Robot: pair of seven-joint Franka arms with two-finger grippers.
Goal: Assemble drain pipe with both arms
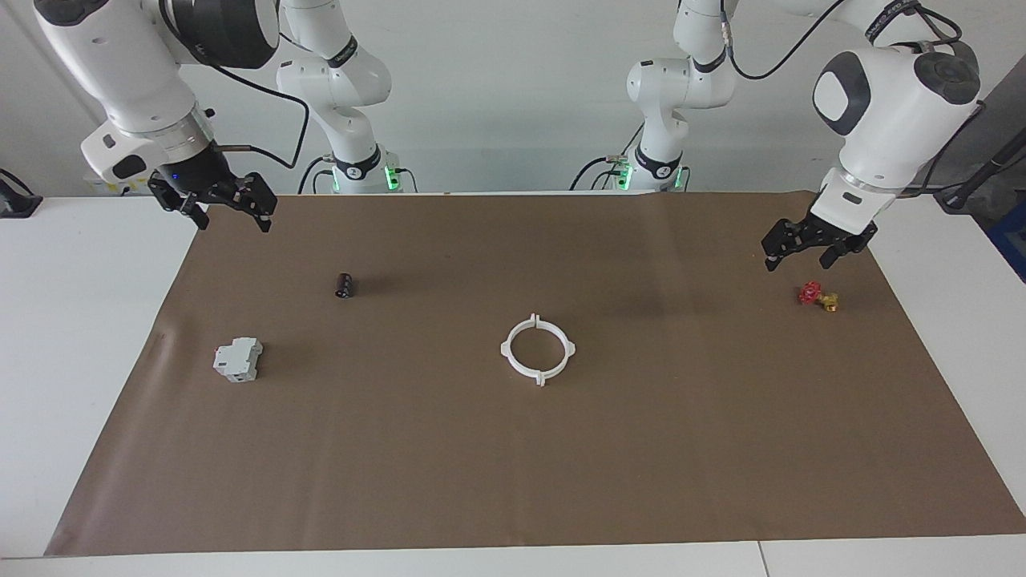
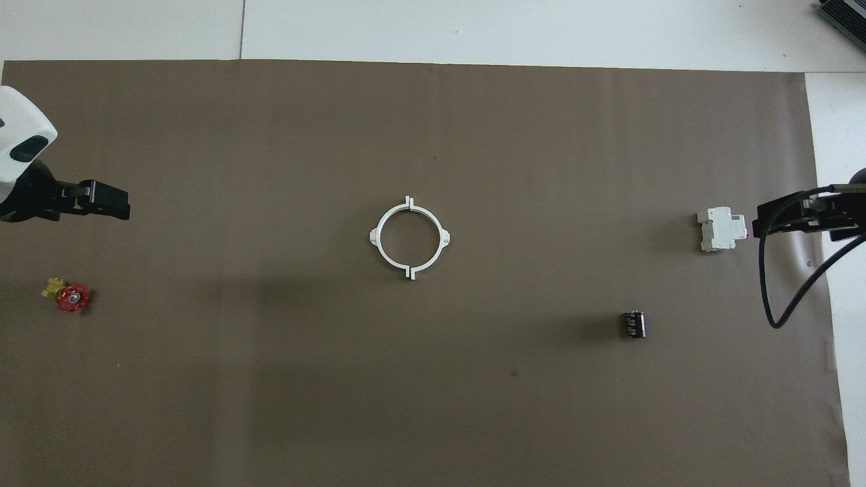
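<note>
We couldn't tell if the drain pipe (image 1: 538, 349) halves were locked or just touching. Both arms ran past the frame edges in the overhead view. The small dark cylinder (image 2: 633, 324) was too small to identify.

no readable text, labels or numbers

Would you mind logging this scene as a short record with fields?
drain pipe: closed ring at the mat's centre, half-rings joined, untouched
left end effector: open, raised, over the mat near the red-and-yellow valve
right end effector: open, raised, over the mat's edge
grey-white block: toward the right arm's end
black cylinder: nearer the robots than the block
</note>
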